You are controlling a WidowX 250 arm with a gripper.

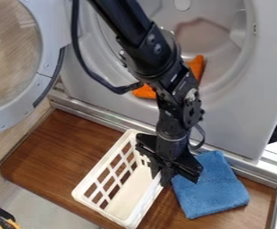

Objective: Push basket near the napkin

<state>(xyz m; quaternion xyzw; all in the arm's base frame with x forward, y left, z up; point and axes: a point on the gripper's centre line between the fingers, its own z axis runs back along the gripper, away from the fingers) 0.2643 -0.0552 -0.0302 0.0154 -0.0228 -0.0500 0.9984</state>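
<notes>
White and lattice-sided, the basket [101, 163] is resting on the brown board [60, 147] beside the blue napkin [211, 188] while I am slanting downward, my gripper [161, 178] hanging at the napkin-side rim, whether open or closed I cannot tell.

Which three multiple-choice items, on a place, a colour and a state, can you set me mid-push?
1. Where is the blue cloth napkin?
A) On the brown wooden board, beside the white plastic lattice basket
B) Inside the basket
C) In the drum

2. What colour is the fabric in the machine's round drum?
A) Green
B) White
C) Orange

3. The round glass door is:
A) Shut
B) Open
C) Detached

1 A: it lies flat outside the basket.
2 C: orange shows behind the arm.
3 B: it stands swung aside, opening exposed.
</notes>
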